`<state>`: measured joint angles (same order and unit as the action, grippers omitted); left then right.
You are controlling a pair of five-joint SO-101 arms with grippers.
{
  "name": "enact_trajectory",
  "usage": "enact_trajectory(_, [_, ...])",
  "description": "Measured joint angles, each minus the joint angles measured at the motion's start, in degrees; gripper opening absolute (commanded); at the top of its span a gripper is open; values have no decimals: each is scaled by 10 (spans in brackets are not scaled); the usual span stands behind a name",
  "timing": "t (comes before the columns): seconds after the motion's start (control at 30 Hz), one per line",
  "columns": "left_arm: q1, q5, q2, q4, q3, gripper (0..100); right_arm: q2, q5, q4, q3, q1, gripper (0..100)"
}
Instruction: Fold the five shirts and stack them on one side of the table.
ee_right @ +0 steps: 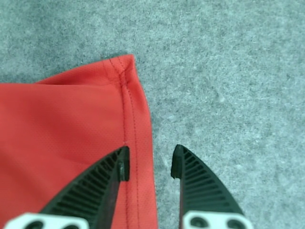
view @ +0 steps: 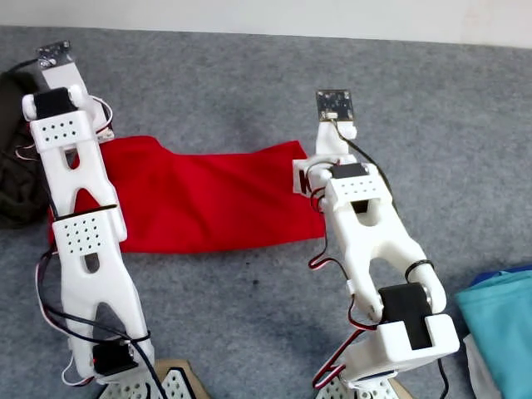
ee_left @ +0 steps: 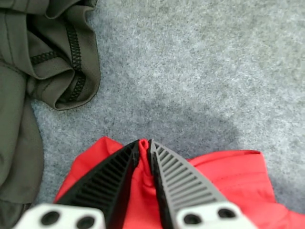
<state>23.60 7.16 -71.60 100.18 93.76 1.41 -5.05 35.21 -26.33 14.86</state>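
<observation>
The red shirt (view: 208, 204) and the teal shirt (view: 503, 324) are plain; the olive shirt (ee_left: 19, 95) has dark stitching; the table (view: 432, 125) is speckled grey.

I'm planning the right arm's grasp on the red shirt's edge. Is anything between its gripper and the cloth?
Nothing visible stands between them. The right gripper is open at the stitched hem of the red shirt, with one finger above the cloth and the other above the bare grey table.

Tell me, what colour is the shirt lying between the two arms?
The shirt is plain red, seen best in the high view.
</observation>
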Motion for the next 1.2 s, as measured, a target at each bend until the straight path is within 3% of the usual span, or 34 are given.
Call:
enact_trajectory(0.27, [0, -1, 11, 5, -33, 6, 0, 28, 0, 0, 0, 156])
enact_trajectory(0.83, [-3, -22, 274, 5, -475, 6, 0, 29, 0, 0, 0, 156])
enact_trajectory(1.2, [-5, -38, 279, 5, -572, 7, 0, 31, 0, 0, 2, 156])
